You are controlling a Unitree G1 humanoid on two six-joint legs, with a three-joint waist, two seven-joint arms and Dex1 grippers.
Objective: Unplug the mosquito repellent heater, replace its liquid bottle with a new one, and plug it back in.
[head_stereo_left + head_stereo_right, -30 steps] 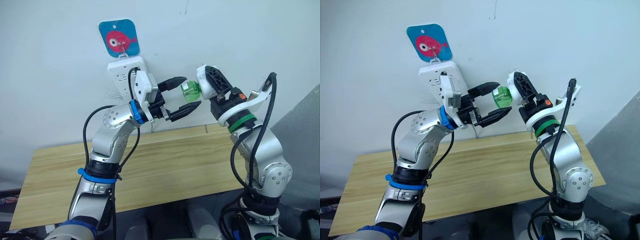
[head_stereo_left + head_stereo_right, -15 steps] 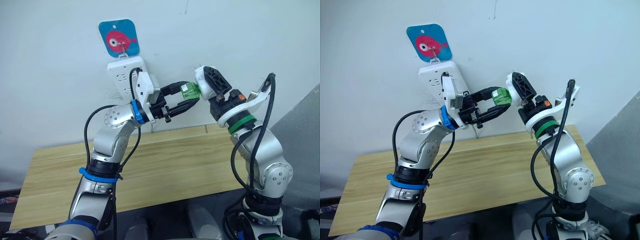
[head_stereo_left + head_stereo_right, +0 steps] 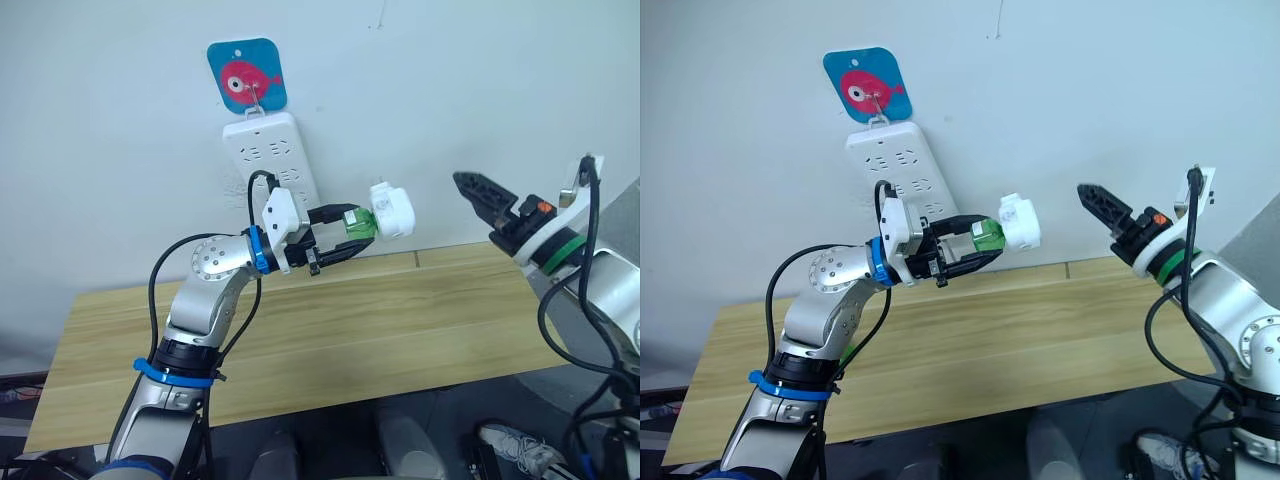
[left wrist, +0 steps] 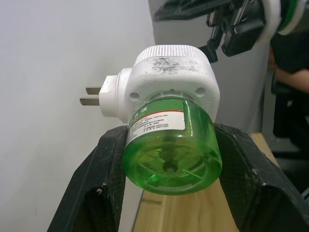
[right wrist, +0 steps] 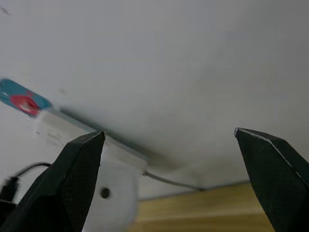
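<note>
The mosquito repellent heater [image 3: 392, 213] is a white rounded unit held in the air in front of the wall, above the table's back edge. Its two prongs [image 4: 91, 95] are bare and in no socket. A green liquid bottle [image 4: 171, 154] sits in the heater's underside. My left gripper [image 3: 355, 228] is shut on that bottle, one black finger [image 4: 104, 188] on each side. My right gripper [image 3: 478, 192] hangs off to the right, well apart from the heater, and its fingers [image 5: 79, 166] stand wide open with nothing between them.
A long white power strip [image 3: 270, 160] hangs on the wall from a hook with a blue fish sticker [image 3: 247, 76], up and left of the heater. A wooden table [image 3: 400, 320] stands below both arms against the wall.
My left gripper closed on the green bottle. My right gripper let go of the heater and drew back to the right. The left arm now carries the heater alone, slightly lower.
</note>
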